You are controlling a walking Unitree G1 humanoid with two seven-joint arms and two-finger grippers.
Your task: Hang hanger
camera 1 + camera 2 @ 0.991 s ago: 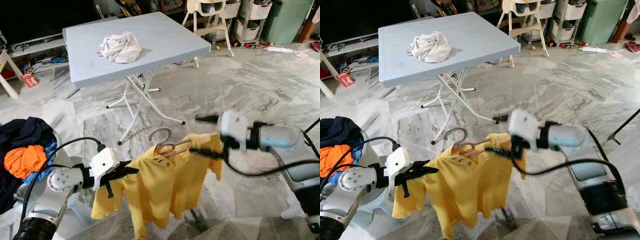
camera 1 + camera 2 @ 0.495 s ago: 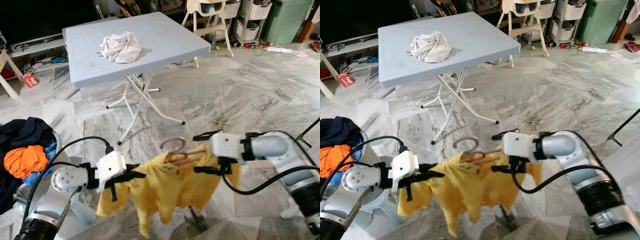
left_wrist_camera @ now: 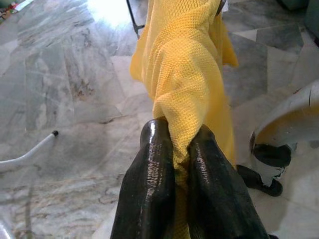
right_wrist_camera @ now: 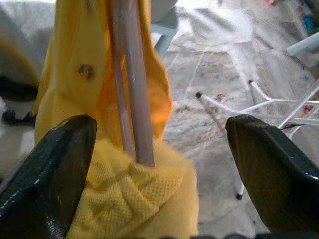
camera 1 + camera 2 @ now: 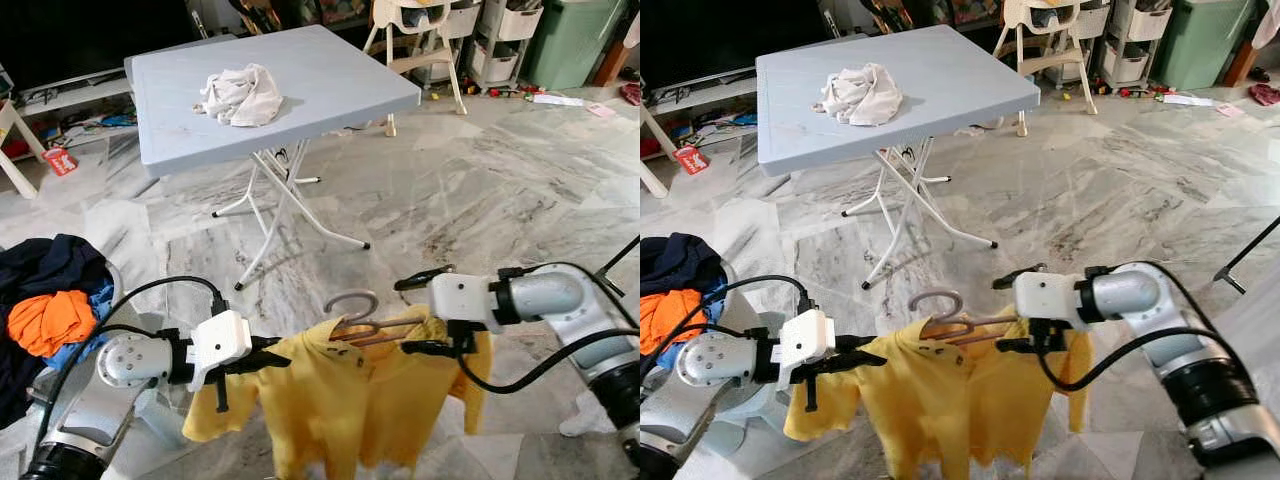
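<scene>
A yellow shirt point(image 5: 350, 400) hangs on a plastic hanger point(image 5: 375, 330) whose hook point(image 5: 352, 303) points up, low above the marble floor in front of me. My left gripper point(image 5: 265, 358) is shut on the shirt's shoulder fabric; in the left wrist view the gripper point(image 3: 182, 149) pinches the knit cloth. My right gripper point(image 5: 425, 315) is open at the shirt's other shoulder. Its fingers point(image 4: 45, 174) stand wide apart, with the hanger's rod point(image 4: 134, 99) and a bunch of yellow cloth between them.
A grey folding table point(image 5: 330, 70) stands ahead with a crumpled white cloth point(image 5: 240, 93) on it. A basket of dark and orange clothes point(image 5: 50, 300) sits at my left. Chairs and storage bins point(image 5: 500, 50) line the back. A black pole point(image 5: 620, 255) slants at the right edge.
The shirt and hanger have sunk lower and shifted right. The right gripper came down with them, still open. The left gripper kept its hold and the shirt now hangs spread wider.
</scene>
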